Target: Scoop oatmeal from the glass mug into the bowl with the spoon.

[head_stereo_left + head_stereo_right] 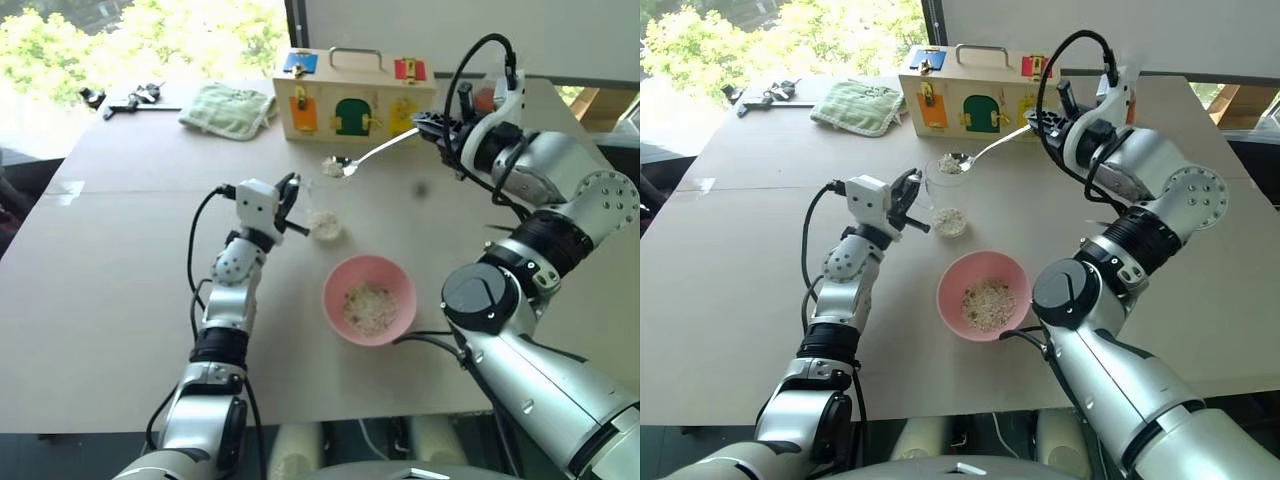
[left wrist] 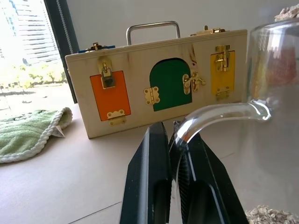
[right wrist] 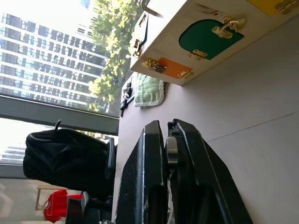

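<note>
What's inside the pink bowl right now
The bowl holds a loose heap of pale oatmeal lying on its floor, with bare pink wall showing all around it. What lies beneath the flakes is covered.

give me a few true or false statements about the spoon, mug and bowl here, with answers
1. The right gripper holds the spoon by its handle. True.
2. The spoon's scoop is bare. False: it carries oatmeal above the glass mug.
3. The left gripper is shut on the mug's handle. True.
4. The pink bowl has nothing in it. False: flakes already lie in it.
5. The mug stands inside the bowl. False: it stands on the table, beyond the bowl.
</note>
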Controlling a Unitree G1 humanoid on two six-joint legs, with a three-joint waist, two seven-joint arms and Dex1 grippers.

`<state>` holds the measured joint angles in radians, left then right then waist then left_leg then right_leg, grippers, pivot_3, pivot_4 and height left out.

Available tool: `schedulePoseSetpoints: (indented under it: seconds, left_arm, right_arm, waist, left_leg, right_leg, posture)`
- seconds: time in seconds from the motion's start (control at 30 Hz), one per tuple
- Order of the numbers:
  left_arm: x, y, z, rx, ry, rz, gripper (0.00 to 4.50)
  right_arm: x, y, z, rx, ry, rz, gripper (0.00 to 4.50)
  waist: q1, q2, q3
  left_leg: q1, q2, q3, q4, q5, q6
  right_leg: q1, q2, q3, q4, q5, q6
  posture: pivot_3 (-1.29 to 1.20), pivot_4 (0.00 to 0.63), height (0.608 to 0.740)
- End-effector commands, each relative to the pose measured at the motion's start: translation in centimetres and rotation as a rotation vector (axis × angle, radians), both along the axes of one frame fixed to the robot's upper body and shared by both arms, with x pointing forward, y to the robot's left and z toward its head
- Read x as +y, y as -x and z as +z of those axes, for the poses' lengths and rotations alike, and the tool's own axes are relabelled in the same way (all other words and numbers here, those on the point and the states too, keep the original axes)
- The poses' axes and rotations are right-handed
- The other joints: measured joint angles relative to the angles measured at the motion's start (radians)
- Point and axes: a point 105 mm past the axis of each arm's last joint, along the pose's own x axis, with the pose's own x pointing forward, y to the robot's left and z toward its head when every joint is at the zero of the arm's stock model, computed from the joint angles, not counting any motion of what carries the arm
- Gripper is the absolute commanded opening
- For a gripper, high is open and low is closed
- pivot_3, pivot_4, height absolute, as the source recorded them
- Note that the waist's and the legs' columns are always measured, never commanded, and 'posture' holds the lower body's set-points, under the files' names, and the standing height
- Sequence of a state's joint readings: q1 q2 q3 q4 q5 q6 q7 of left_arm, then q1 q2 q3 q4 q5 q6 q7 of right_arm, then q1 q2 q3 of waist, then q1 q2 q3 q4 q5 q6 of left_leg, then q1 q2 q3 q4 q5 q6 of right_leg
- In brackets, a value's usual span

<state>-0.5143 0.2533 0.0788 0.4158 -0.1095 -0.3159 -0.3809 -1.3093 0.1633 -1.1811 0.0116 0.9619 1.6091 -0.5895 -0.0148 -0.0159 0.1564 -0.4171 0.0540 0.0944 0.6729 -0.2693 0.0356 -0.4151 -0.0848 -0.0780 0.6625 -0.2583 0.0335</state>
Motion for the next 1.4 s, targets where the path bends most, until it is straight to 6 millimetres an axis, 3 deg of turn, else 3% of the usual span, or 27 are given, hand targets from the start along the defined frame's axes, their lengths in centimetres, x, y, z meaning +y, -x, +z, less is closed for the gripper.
schedulePoseSetpoints:
  seconds: [0.03,0.43,0.87,1.17,1.4]
  left_arm:
    - [0.2,0.3,3.6,-0.14,0.041,-0.008,0.09]
    - [0.1,0.1,3.5,-0.137,0.037,-0.021,0.09]
    - [-0.1,0.1,3.2,-0.127,0.034,-0.037,0.09]
    - [-0.1,0.0,3.1,-0.122,0.03,-0.041,0.09]
    - [0.1,-0.1,2.9,-0.116,0.027,-0.043,0.09]
  right_arm:
    - [0.7,0.7,0.9,-0.044,-0.023,0.029,0.0]
    - [-1.0,1.8,-0.6,-0.079,0.007,0.086,0.0]
    - [-2.8,4.2,-0.6,-0.133,-0.033,0.162,0.0]
    - [-3.3,5.6,-2.1,-0.175,0.003,0.212,0.0]
    - [-4.4,7.3,-4.7,-0.156,0.068,0.265,0.0]
  waist:
    - [0.0,0.0,0.0]
    - [0.0,0.0,0.0]
    - [-0.001,0.0,0.0]
    - [0.006,0.0,0.0]
    - [0.007,0.0,0.0]
  left_leg:
    - [0.0,0.0,0.0,0.0,0.0,0.0]
    - [0.0,0.0,0.0,0.0,0.0,0.0]
    - [0.001,0.001,0.002,0.0,0.0,0.0]
    - [0.001,0.002,0.001,0.0,0.0,0.0]
    - [0.0,0.002,0.001,0.0,0.0,0.001]
  right_leg:
    - [0.0,0.0,0.0,0.0,0.0,0.0]
    - [0.0,0.0,0.0,0.0,0.0,0.0]
    - [0.0,0.0,0.002,0.0,0.0,0.0]
    - [0.0,0.0,0.002,-0.001,0.0,0.0]
    - [0.0,0.0,0.002,-0.001,0.0,0.0]
  posture:
    - [0.0,0.15,0.74]
    - [0.0,0.15,0.74]
    - [0.0,0.15,0.74]
    - [0.0,0.15,0.74]
    - [0.0,0.15,0.74]
